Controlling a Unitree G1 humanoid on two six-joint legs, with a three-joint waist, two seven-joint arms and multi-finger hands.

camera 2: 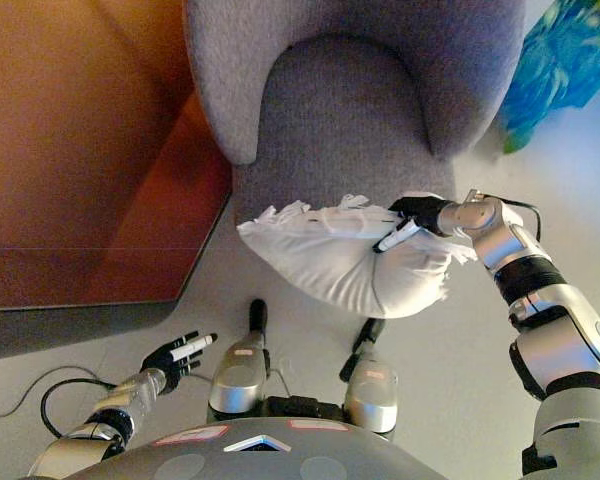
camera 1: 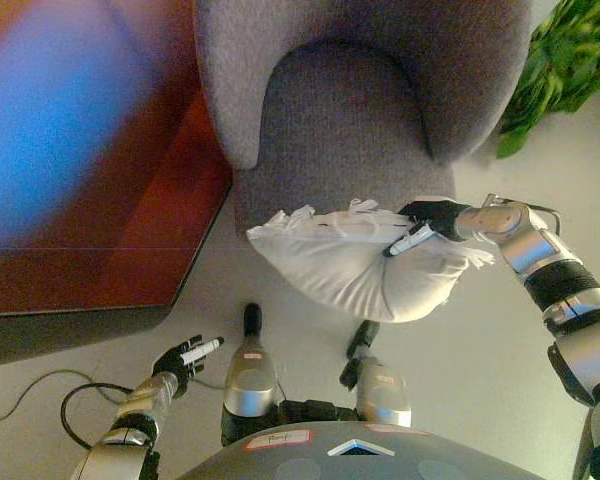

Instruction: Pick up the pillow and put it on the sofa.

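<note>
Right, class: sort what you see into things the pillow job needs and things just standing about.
Belongs to the job:
white pillow
grey sofa
right hand, gripping the pillow

Just standing about:
green plant
reddish-brown table
left hand, idle

We see a living room: a grey upholstered tub sofa (camera 1: 350,110), a leafy green houseplant (camera 1: 565,65), a reddish-brown wooden table (camera 1: 100,190).

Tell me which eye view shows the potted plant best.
The left eye view: the plant shows as green leaves at the upper right, beside the grey sofa. The right eye view shows the plant tinted blue there, though its leaves can still be made out.
</note>
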